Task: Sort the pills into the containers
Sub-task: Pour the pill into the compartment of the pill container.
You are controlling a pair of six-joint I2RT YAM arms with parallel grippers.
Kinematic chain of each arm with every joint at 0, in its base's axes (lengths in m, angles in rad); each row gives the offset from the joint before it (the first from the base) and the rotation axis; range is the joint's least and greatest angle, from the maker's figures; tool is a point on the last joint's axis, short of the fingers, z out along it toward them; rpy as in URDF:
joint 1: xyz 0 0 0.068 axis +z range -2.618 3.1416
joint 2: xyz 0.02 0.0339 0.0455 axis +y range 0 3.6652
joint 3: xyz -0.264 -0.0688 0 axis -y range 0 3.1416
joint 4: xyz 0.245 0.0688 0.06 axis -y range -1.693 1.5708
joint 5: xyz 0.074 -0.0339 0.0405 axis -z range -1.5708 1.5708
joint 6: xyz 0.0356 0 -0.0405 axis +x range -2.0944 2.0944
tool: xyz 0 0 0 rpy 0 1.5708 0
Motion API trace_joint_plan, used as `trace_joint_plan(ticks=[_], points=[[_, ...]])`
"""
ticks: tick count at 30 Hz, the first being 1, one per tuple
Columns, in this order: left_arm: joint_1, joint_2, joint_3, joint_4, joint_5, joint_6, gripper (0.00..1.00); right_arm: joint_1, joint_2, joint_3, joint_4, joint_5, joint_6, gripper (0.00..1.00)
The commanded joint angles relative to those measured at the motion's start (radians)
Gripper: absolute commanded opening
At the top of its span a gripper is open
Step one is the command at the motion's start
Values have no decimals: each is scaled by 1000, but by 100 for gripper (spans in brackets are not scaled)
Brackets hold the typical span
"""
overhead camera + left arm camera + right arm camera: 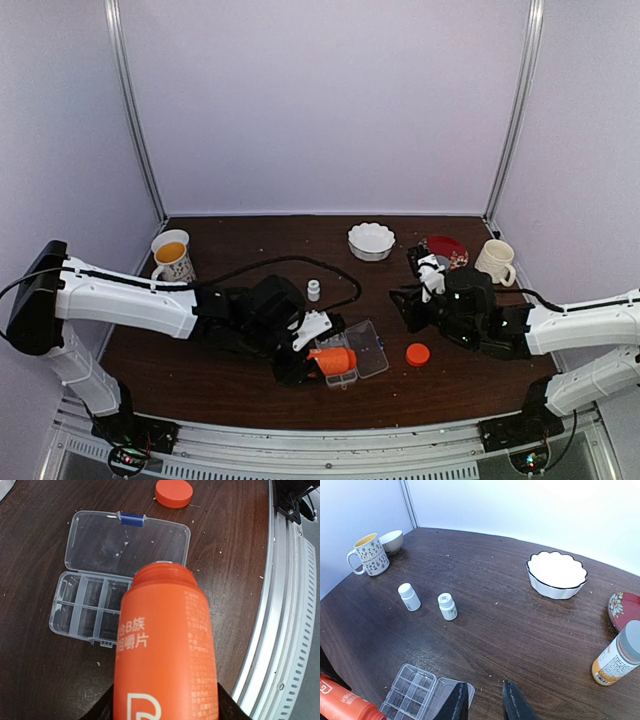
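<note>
My left gripper (165,711) is shut on an uncapped orange bottle (165,645), tilted with its mouth over the containers, the cells of a clear organiser box (85,611). The box's lid (100,542) lies open flat, with a small blue piece (131,518) on its far edge. No pills show in the cells; only a few pale specks (123,542) dot the lid. From above, the bottle (335,360) covers part of the box (368,350). My right gripper (485,705) is open and holds nothing, hovering over bare wood just right of the box (412,690).
The orange cap (418,354) lies right of the box. Two small white bottles (409,596) (447,606) stand behind it. A scalloped white bowl (371,241), a red plate (445,250), a grey-capped bottle (620,655) and mugs (172,257) (495,262) line the back.
</note>
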Motion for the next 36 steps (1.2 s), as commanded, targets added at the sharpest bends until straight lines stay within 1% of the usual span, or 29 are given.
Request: trace_joint_plan(ticks=[1,5,11,14,16,19,24,26,29,33,36], points=[[-4,11,27,2,10,3,0,-6,43,48,-6,32,-9,25],[-4,14,50,-27,10,2,0,-6,51,53,-9,26,-8,25],[-4,39,30,-10,4,3,0,-6,10,20,28,30,-16,25],[-4,25,29,14,33,-15,0,-5,15,24,24,35,-17,25],[-5,27,23,26,26,-19,0,-6,22,32,16,36,-17,25],[-5,60,51,-27,13,-25,0,-6,24,32,20,28,-14,25],[-13,8,23,14,23,-33,0,-6,24,33,15,30,-15,25],[-13,22,9,10,10,-34,0,-6,21,33,16,29,-15,25],[-14,45,44,-43,26,-36,0,-6,22,33,15,30,-13,25],[-18,16,28,-16,9,-44,0,-6,26,36,10,30,-13,25],[-18,51,19,-30,-6,-40,0,-6,26,36,10,32,-12,25]])
